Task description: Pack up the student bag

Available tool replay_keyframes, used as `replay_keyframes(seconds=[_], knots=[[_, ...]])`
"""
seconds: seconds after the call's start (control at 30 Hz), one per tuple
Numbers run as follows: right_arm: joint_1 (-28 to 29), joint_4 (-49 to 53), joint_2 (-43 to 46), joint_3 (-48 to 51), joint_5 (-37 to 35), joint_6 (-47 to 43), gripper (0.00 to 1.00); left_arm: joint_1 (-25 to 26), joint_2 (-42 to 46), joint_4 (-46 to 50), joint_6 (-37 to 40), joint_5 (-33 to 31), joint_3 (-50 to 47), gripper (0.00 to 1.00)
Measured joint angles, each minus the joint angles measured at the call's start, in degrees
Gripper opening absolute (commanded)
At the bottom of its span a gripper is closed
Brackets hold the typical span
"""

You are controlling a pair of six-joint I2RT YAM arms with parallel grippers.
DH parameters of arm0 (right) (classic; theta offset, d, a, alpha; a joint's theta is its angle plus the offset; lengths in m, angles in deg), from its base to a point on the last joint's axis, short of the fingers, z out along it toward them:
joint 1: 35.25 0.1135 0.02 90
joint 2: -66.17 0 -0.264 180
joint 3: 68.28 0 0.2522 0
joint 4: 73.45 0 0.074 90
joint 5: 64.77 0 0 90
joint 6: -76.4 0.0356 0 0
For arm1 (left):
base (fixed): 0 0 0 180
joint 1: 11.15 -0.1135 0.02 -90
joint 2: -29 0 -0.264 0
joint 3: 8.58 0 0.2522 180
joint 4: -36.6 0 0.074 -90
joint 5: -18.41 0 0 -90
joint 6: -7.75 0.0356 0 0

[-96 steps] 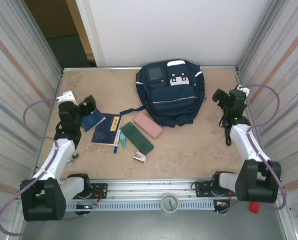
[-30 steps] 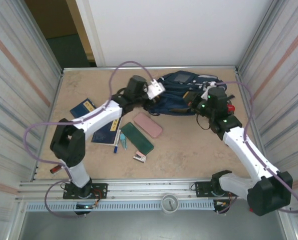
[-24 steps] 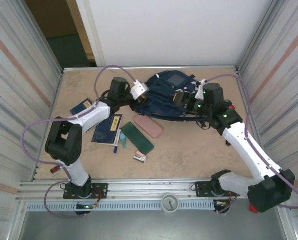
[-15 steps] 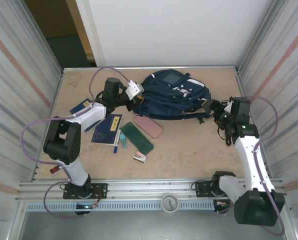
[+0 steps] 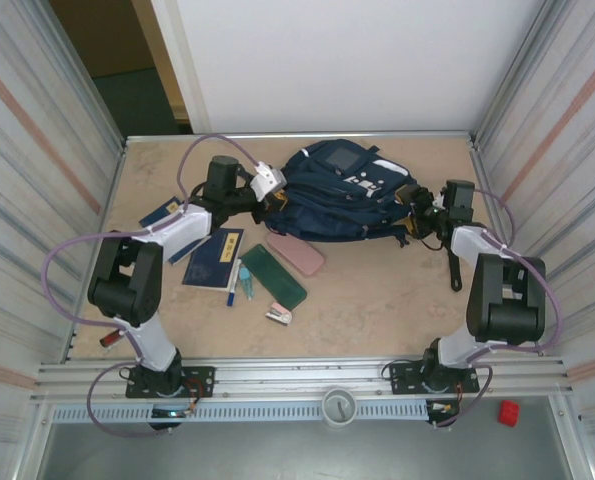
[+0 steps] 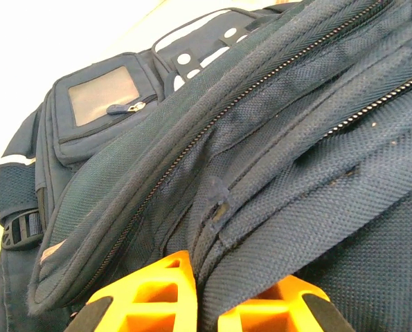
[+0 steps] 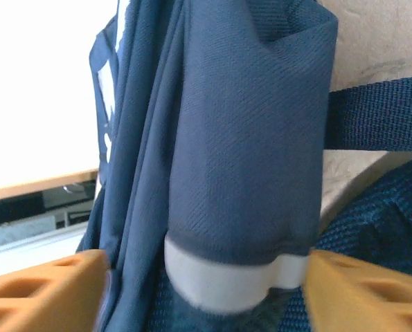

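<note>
My left pincer [image 6: 206, 287] is clenched on a seam fold of the student bag [image 5: 342, 195], which lies between both pincers. Whether my right pincer [image 7: 204, 277], straddling its fabric, grips it, I cannot tell. The zips look closed, and the pink case [image 5: 295, 250] and green case [image 5: 273, 277] lie unpacked in front of my left pincer, so I judge packing barely begun

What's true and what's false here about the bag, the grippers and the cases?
1. The left gripper is shut on a fold of the student bag. True.
2. The pink case is inside the bag. False: it lies on the table in front of it.
3. The green case lies beside the pink case. True.
4. The right gripper hovers over the green case. False: it holds fabric at the bag's right side.
</note>
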Motion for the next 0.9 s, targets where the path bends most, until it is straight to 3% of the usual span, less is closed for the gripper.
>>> replay_keyframes(seconds=[0.03,0.13,0.2,0.3,0.37,0.4,0.47,0.63,0.77,0.9], knots=[[0.2,-1.0,-0.3,0.0,0.1,0.7,0.31,-0.2,-0.2,0.0,0.0,0.0,0.1,0.04],[1.6,-3.9,-0.1,0.1,0.0,2.9,0.09,-0.6,-1.8,0.7,-0.6,-2.5,1.9,0.27],[3.5,-5.0,0.9,0.7,-1.8,4.5,0.05,-0.6,-3.5,3.3,-3.5,-9.2,5.4,0.36],[7.3,-5.3,4.3,2.8,-5.3,6.9,0.01,-0.2,-3.7,8.3,-11.7,-24.3,9.8,0.58],[10.0,-5.3,6.9,4.0,-7.7,8.6,0.00,0.5,0.1,9.0,-18.5,-32.5,7.4,0.78],[11.4,-5.4,8.2,4.6,-9.0,9.5,0.00,1.3,3.4,8.7,-21.6,-35.7,4.3,0.82],[13.8,-5.4,10.1,5.3,-11.5,10.7,0.00,4.6,11.4,8.0,-27.1,-41.7,-3.3,0.84],[18.4,-5.1,12.9,5.6,-16.6,12.7,0.00,22.2,24.1,8.7,-35.1,-52.7,-12.3,0.82],[20.6,-5.0,13.6,5.6,-18.5,13.0,0.00,31.9,24.7,7.9,-39.1,-57.4,-15.1,0.79],[21.5,-4.3,13.9,5.6,-19.2,13.0,0.00,36.5,18.9,7.1,-41.4,-60.7,-14.6,0.76]])
